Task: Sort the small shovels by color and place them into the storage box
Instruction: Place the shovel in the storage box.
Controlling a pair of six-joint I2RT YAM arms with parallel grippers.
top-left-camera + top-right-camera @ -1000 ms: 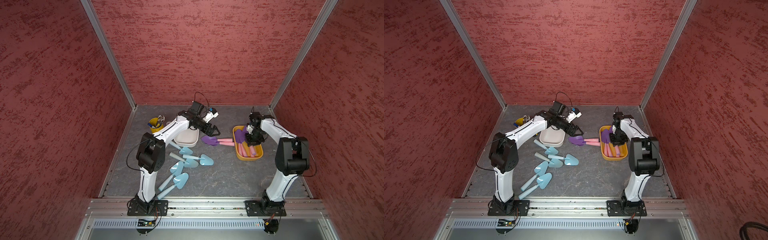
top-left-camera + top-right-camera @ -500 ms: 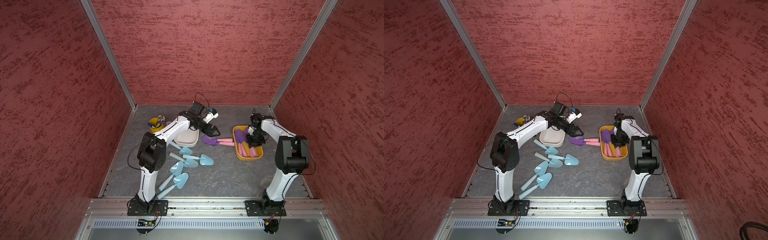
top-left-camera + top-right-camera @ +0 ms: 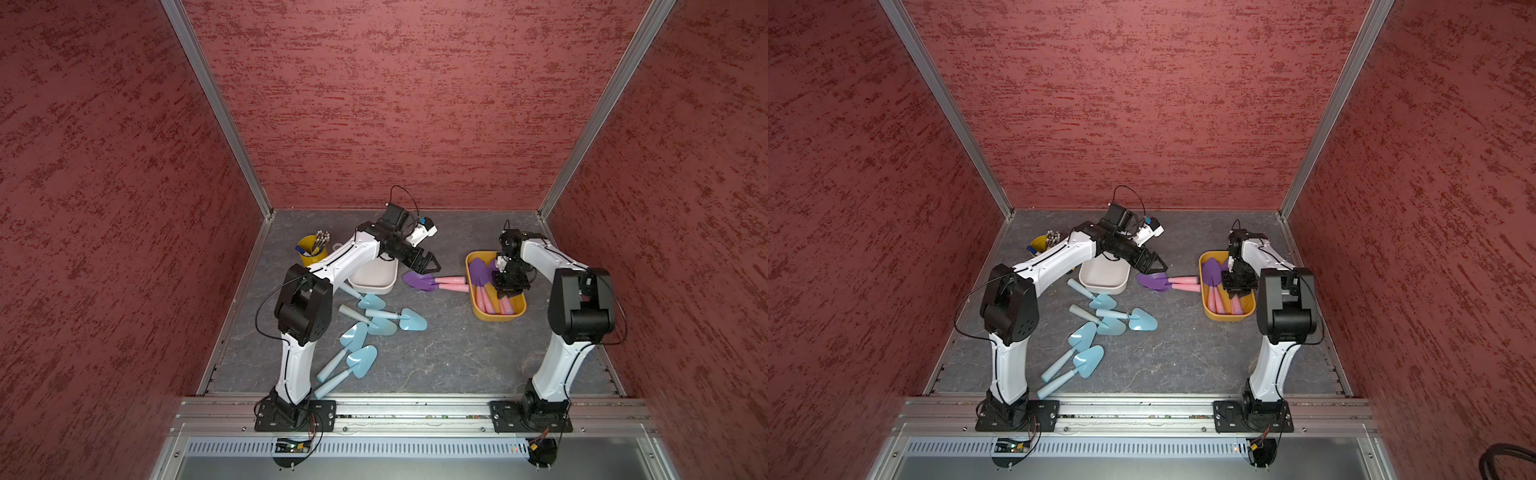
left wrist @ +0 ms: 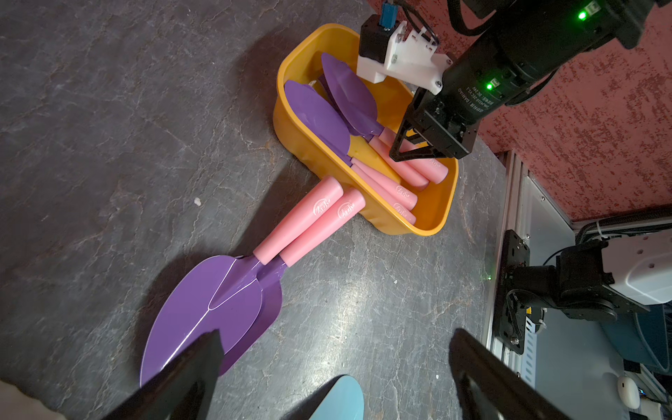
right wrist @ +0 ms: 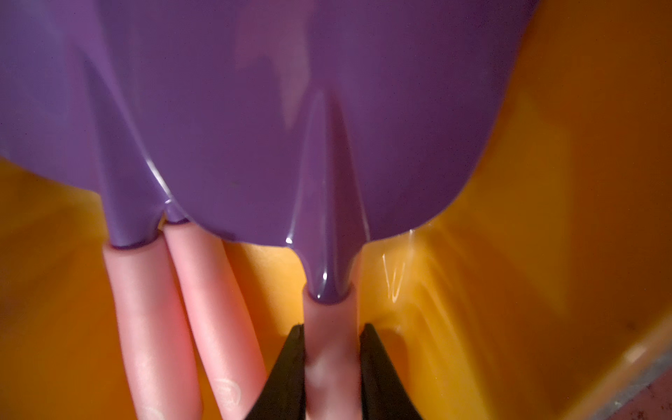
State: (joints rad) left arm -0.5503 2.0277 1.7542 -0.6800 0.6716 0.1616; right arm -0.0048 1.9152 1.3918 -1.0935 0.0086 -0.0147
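A purple shovel (image 5: 291, 127) is pinched by the right gripper (image 5: 333, 327) in the yellow box (image 5: 563, 182). The left gripper (image 3: 428, 268) is spread wide, empty, two shovels (image 3: 419, 281) at its 6 o'clock.

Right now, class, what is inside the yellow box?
Purple shovels with pink handles, overlapping; the right gripper is shut on one. The blades hide part of the box floor and any shovel beneath.

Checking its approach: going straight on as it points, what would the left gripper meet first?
Likely the purple blade of the stacked shovels ahead of the left gripper; depth unclear, perhaps the table.
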